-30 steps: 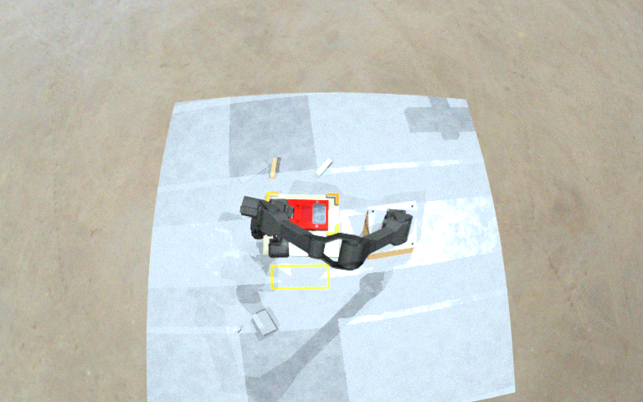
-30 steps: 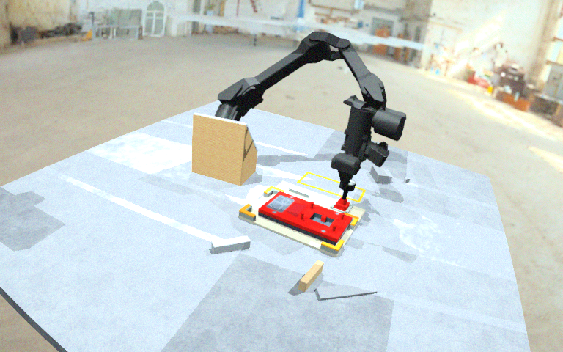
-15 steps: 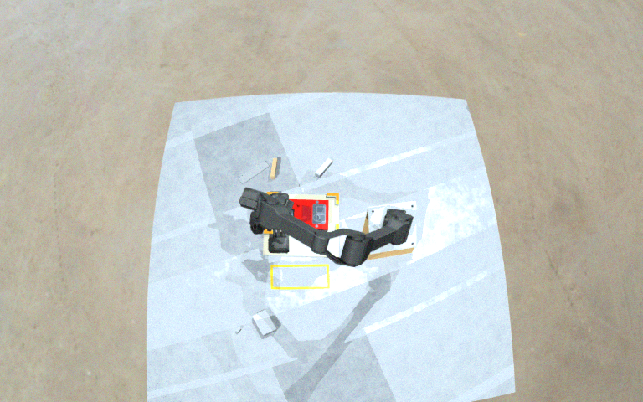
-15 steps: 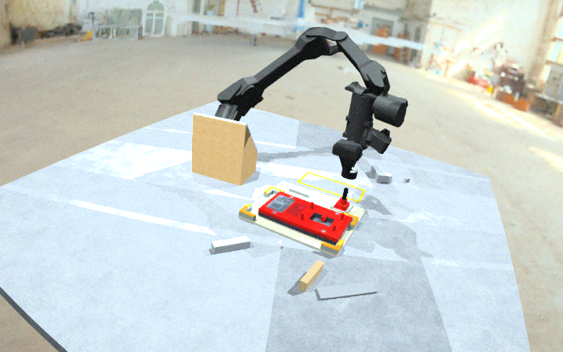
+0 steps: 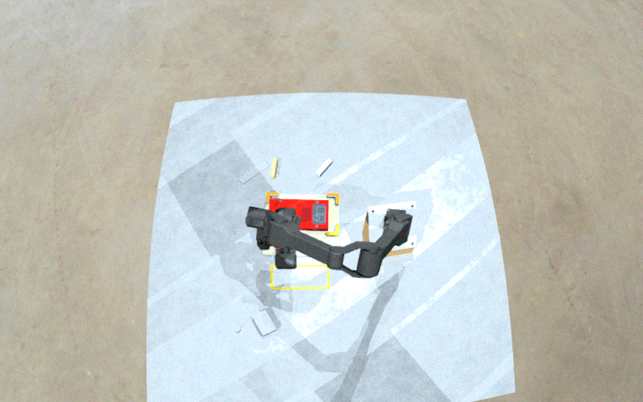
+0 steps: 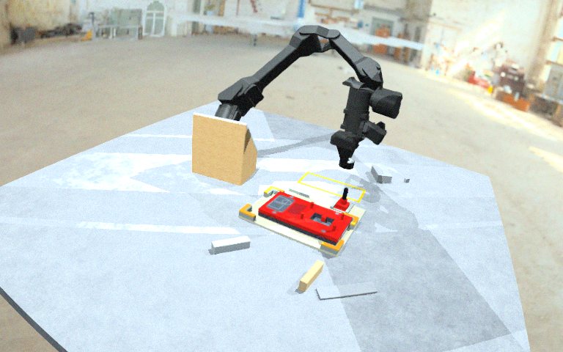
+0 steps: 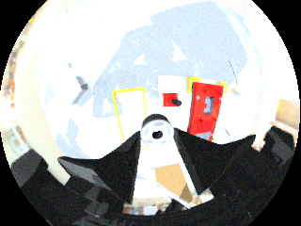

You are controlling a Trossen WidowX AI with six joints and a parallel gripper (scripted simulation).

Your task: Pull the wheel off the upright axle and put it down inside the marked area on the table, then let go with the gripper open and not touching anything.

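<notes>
My gripper (image 6: 346,163) (image 5: 285,260) (image 7: 156,132) points straight down and is shut on the small pale wheel (image 6: 350,160) (image 7: 156,128). It holds the wheel in the air, well clear of the table. The black upright axle (image 6: 344,193) (image 7: 177,101) stands bare on its red foot at the corner of the red board (image 6: 305,215) (image 5: 294,207) (image 7: 206,109), below and a little nearer the camera than the wheel. The marked area, a yellow rectangle (image 6: 332,180) (image 5: 298,287) (image 7: 118,113), lies on the table right beside the board. The gripper hangs about over its near edge.
A tan wooden block (image 6: 220,149) stands at the arm's base. Loose pieces lie around: a grey bar (image 6: 230,244), a wooden stick (image 6: 310,275) (image 5: 274,167), a flat grey plate (image 6: 346,290), and a grey block (image 6: 380,176) (image 5: 265,322) beyond the yellow rectangle.
</notes>
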